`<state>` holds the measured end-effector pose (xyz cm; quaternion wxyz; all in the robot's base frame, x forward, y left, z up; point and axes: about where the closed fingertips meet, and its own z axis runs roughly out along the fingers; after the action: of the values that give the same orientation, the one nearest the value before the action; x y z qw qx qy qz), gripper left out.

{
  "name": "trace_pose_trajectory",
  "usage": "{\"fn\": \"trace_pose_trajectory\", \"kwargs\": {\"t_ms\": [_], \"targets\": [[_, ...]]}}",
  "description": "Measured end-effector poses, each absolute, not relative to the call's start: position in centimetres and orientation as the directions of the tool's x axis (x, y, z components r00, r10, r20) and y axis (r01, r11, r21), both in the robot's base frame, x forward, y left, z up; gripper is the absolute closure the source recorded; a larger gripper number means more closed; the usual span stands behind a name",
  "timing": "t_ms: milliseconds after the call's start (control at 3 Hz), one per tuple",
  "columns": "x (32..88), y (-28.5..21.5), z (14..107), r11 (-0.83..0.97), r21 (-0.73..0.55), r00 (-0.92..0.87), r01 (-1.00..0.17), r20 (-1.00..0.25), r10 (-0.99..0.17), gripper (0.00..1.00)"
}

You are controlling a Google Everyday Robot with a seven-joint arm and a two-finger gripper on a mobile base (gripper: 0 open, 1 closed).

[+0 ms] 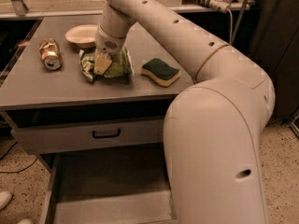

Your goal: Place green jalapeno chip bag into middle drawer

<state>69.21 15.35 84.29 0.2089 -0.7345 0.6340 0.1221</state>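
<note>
The two-finger gripper [102, 63] clenches the crinkly green foil chip bag [117, 65], bunched on the grey tabletop [42, 88] above the open grey metal drawer [107, 178]. Light, limp, slippery, it probably holds best by a fold.

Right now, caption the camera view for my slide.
The gripper is at the green jalapeno chip bag on the counter, between a can and a sponge, with the middle drawer open below.
</note>
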Motion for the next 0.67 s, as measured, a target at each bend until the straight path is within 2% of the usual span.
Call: {"fn": "trace_pose_trajectory", "kwargs": {"t_ms": [333,667], "targets": [[67.4,14.7,85.4,-0.061,-0.162,0.126,-0.985,-0.429,-0.894,1.00],[62.8,13.4,89.3,0.058,-0.203,0.031,-0.978,-0.410,-0.912,1.00]]}}
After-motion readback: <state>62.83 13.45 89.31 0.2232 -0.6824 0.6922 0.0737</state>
